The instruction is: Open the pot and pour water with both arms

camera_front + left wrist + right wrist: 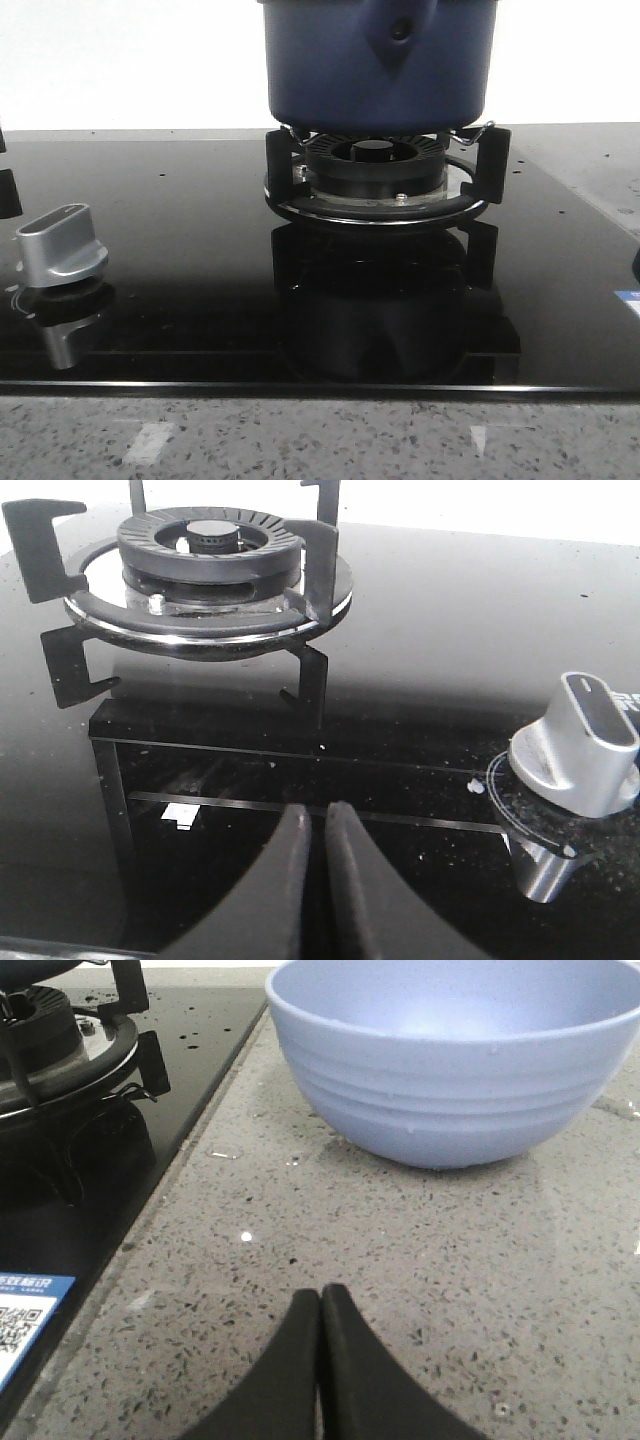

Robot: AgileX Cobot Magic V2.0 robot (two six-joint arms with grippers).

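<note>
The dark navy-blue pot (375, 65) stands on the black burner stand (385, 180) at the back middle of the glass hob. Its handle mount with a small round hole (400, 30) faces the camera. Its top is cut off by the frame, so any lid is hidden. My left gripper (314, 815) is shut and empty, low over the black glass in front of a second, bare burner (205, 565). My right gripper (320, 1298) is shut and empty, low over the speckled counter in front of a light-blue bowl (455, 1060). Neither gripper shows clearly in the front view.
A silver knob (62, 245) sits on the hob at the left; it also shows in the left wrist view (580, 750). The hob's edge and a QR sticker (25, 1315) lie beside my right gripper. The pot's burner stand (60, 1050) is beyond that edge.
</note>
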